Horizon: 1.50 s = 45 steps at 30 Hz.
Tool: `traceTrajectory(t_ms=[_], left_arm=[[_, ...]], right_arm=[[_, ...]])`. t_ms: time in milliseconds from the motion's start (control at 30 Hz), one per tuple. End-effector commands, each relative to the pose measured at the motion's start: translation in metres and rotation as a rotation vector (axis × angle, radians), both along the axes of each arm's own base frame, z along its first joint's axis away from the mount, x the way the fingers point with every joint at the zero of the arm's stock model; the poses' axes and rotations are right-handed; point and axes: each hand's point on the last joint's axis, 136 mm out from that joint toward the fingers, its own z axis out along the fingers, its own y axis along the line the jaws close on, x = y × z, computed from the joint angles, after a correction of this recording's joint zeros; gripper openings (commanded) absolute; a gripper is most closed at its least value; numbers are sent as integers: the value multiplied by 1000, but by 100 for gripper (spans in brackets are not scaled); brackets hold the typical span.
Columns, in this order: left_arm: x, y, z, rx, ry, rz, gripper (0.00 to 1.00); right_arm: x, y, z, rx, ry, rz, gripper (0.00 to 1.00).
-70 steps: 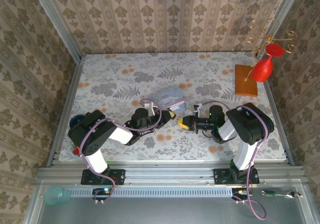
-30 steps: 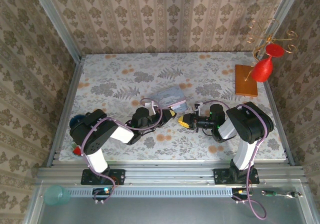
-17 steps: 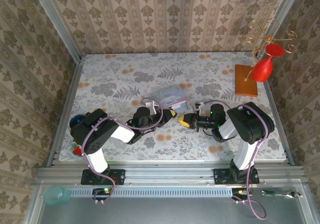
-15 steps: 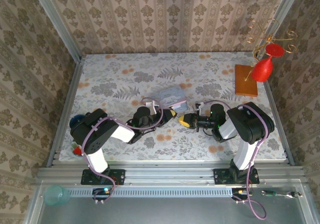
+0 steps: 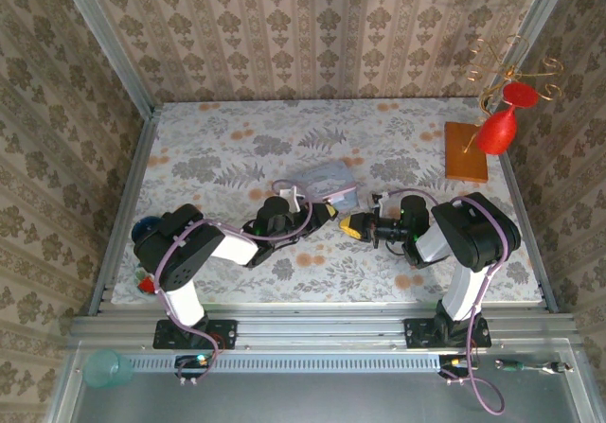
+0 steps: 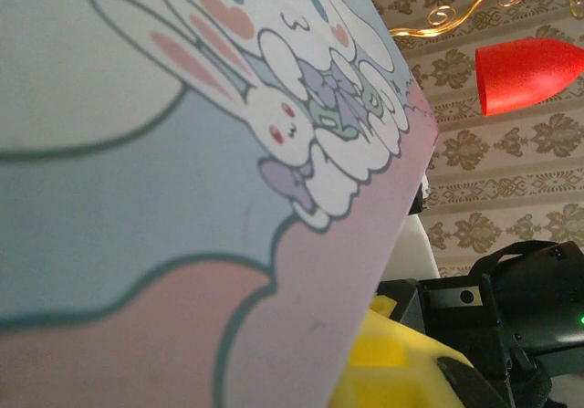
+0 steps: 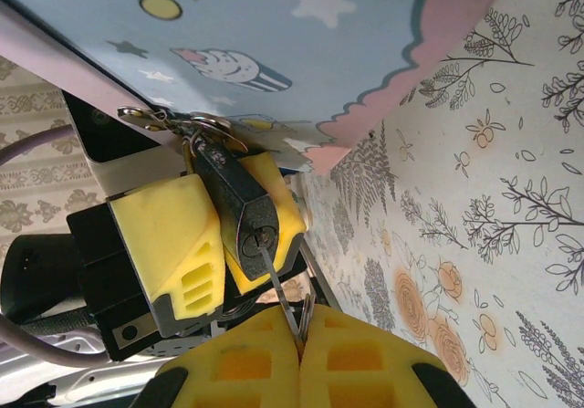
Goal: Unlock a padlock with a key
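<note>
Tiny blackish metal padlock (image 7: 239, 209) with a silvery shackle is pinched between the chunky yellow fingers of the left gripper (image 5: 326, 212), just beside the edge of the smooth pastel cartoon tin (image 7: 319, 43). The right gripper (image 7: 299, 342) is squeezed tight on a thin silvery key (image 7: 276, 289), with the tip at the keyhole. The table (image 5: 218, 149) has a floral cloth on it, and there's striped damask-style wallpaper (image 5: 312, 26) all round.

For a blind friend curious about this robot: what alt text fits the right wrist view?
The right hand pinches a thin key, its tip at the keyhole of a small dark padlock held by the yellow-fingered left hand. A pastel cartoon tin is above them, with a floral tablecloth at right.
</note>
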Motion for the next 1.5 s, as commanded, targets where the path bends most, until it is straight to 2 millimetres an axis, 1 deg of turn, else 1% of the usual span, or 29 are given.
traceTrajectory(t_ms=[0,167,333,500,633,833,933,1200,1467], left_arm=[[-80,-49,46,-139,-72,-390,5],[-81,-46,42,-121,-71,-386,5],[-77,-40,38,-112,-67,-350,5],[-72,-37,40,-145,-61,-327,5],[-70,-35,34,-136,-52,-308,5],[-68,-31,34,-128,-59,-294,5],[-67,-30,33,-116,-63,-291,5],[-67,-32,34,-108,-67,-294,5],[-68,-34,29,-60,-68,-307,5]], right_arm=[[28,1,14,2,-65,-75,5],[30,-6,8,-11,-57,-107,5],[32,-15,1,-30,-41,-141,12],[29,-16,-4,-41,-32,-141,12],[29,-18,-5,-52,-33,-156,13],[26,-19,-10,-65,-25,-161,18],[26,-19,-11,-65,-26,-161,19],[24,-19,-8,-64,-31,-160,19],[21,-12,0,-62,-50,-134,20]])
